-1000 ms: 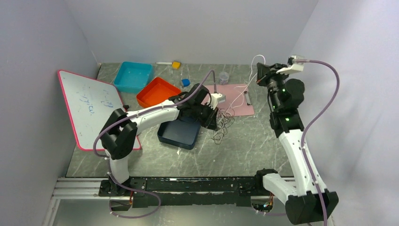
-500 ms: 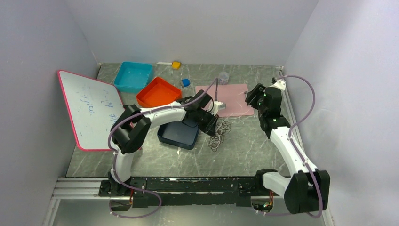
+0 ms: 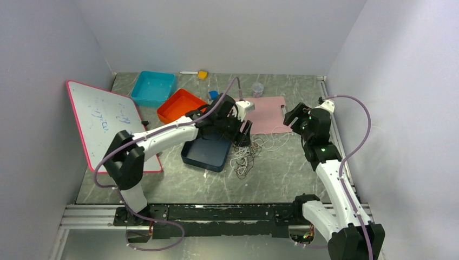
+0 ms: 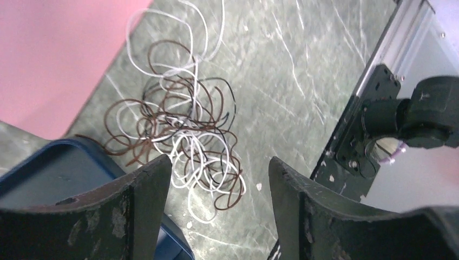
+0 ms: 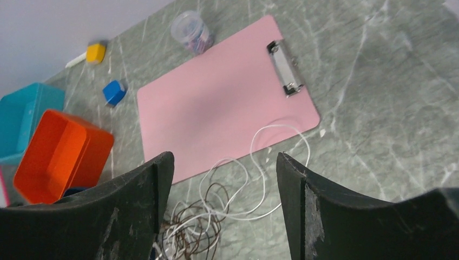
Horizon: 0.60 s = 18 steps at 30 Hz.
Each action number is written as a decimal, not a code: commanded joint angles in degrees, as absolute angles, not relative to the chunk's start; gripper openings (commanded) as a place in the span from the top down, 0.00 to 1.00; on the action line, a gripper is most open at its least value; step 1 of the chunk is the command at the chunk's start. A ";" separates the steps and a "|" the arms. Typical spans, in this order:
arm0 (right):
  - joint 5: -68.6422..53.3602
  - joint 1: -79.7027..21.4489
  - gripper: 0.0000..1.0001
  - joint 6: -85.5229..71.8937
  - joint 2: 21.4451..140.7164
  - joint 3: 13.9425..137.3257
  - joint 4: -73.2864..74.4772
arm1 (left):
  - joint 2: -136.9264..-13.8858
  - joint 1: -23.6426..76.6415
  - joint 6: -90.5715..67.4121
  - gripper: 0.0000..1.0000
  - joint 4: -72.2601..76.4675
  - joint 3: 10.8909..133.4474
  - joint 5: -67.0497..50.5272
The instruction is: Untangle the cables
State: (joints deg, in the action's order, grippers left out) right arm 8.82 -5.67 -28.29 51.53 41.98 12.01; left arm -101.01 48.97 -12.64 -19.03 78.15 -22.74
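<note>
hovering over the cables [image 4: 184, 141] with left gripper [image 4: 218, 168] and right gripper [image 5: 224, 162] spread empty, i am targeting one loose white loop [image 5: 273, 127].

You've got a grey-green marbled surface [image 3: 292, 173] with a fair bit on it. A pink-framed whiteboard [image 3: 105, 122] runs along the left edge. There's a teal tray [image 3: 153, 89] toward the far left, an orange tray [image 3: 178, 105] just beside it, and a dark blue tray [image 3: 208, 153] nearer the middle. The pink clipboard [image 3: 270, 111] sits far centre-right, with a small clear jar [image 3: 257, 89] just behind it. A little blue block [image 3: 214, 95] is near the orange tray, and a yellow bit [image 3: 202, 75] by the back wall. The cables [image 3: 246, 157], white and dark brown, lie in a loose tangle right of the dark blue tray, one white loop crossing the clipboard's near edge.
</note>
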 commanded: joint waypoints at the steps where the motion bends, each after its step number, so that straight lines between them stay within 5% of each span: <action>1: 0.37 -5.26 0.27 -28.37 51.92 41.58 14.47 | -97.59 49.09 -13.64 0.30 -16.23 78.22 -15.08; 7: -9.37 -7.60 0.29 -29.62 54.54 40.64 14.49 | -96.07 46.69 -17.15 0.37 -14.71 74.96 -14.00; 18: 3.10 -27.26 0.25 -40.06 59.58 34.51 11.63 | -94.76 44.86 -16.58 0.39 -14.77 72.82 -12.78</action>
